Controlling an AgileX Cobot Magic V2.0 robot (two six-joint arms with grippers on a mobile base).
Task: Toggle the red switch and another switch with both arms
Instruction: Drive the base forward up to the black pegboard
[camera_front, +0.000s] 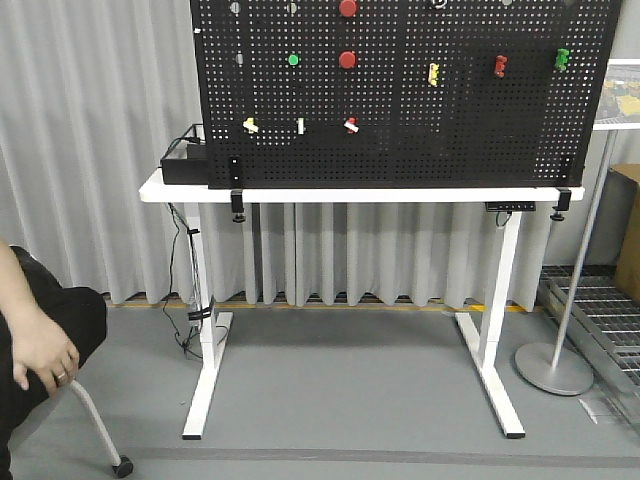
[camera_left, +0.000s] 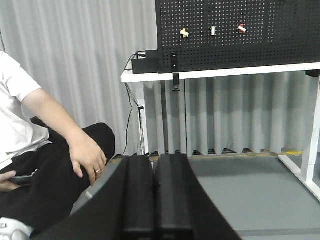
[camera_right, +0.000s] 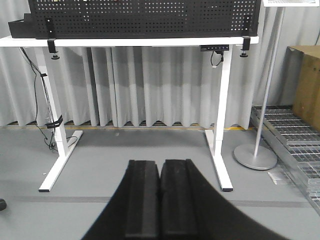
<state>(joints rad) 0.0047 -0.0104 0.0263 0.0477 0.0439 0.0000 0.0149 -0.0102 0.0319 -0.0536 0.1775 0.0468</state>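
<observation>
The red switch (camera_front: 350, 124) is a tiny red toggle with a white tip, low on the black pegboard (camera_front: 400, 150). The other switch, a pale yellow toggle (camera_front: 250, 125), sits in the same row further left. In the left wrist view the yellow toggle (camera_left: 184, 33) and the red switch (camera_left: 242, 28) are far ahead and high up. My left gripper (camera_left: 154, 157) is shut and empty, well short of the board. My right gripper (camera_right: 160, 162) is also shut and empty, low over the floor. The right wrist view shows neither switch.
The pegboard stands on a white table (camera_front: 180, 190). Between the two switches is a white toggle (camera_front: 301, 126); round red buttons (camera_front: 347, 60) sit above. A seated person (camera_left: 45, 150) is at the left. A round-based stand (camera_right: 255, 156) and a cardboard box (camera_right: 306, 85) are on the right.
</observation>
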